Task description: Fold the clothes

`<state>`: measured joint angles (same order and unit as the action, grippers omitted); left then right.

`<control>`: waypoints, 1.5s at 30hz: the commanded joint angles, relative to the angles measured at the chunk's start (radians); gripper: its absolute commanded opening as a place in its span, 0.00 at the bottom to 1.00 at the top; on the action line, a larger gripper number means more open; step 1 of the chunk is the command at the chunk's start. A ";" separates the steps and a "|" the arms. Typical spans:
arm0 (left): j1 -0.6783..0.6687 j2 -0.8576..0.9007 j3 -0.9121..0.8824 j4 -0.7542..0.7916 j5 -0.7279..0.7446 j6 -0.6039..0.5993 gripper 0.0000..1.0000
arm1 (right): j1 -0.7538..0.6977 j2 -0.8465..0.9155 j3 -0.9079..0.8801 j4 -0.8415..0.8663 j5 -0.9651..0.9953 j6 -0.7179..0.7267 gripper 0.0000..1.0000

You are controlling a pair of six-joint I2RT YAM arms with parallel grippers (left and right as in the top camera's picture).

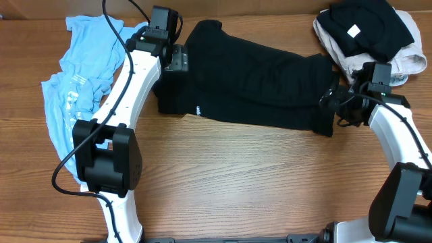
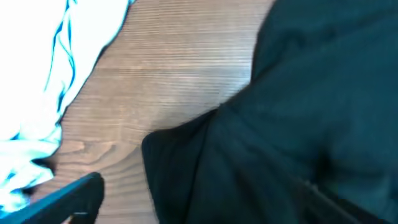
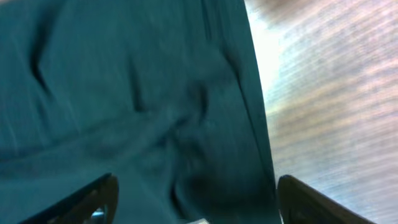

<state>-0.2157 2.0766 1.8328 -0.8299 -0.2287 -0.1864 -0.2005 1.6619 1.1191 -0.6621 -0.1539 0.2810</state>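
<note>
Overhead, a folded black shirt lies across the far middle of the table, with a light-blue tee crumpled to its left. The wrist views show the left gripper and right gripper spread wide over the shirt's ends.

1. Black shirt: lies flat on the desk, doubled into a long creased band. It runs left to right across the far middle, with the right end slightly nearer the front. A small white logo shows at the front-left edge.
2. Light-blue tee: crumpled and unfolded at the left side of the desk, near the black shirt's left end. White print is visible.
3. Folded black garment with a white tag: far right corner, resting on a pale garment.
</note>
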 commanded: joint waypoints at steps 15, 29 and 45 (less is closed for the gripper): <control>0.021 -0.016 1.012 -0.757 0.009 0.075 1.00 | -0.003 -0.194 0.548 -0.676 -0.036 0.027 0.86; 0.010 -0.154 0.818 -0.860 0.202 -0.048 1.00 | -0.003 -0.384 0.491 -0.912 0.029 0.064 0.85; 0.015 -0.209 -0.097 -0.524 0.151 -0.170 1.00 | -0.002 -0.380 -0.013 -0.450 -0.031 0.029 0.85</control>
<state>-0.2028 1.8790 1.8481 -1.4334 -0.0647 -0.3302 -0.2012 1.2877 1.1427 -1.1431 -0.1772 0.3294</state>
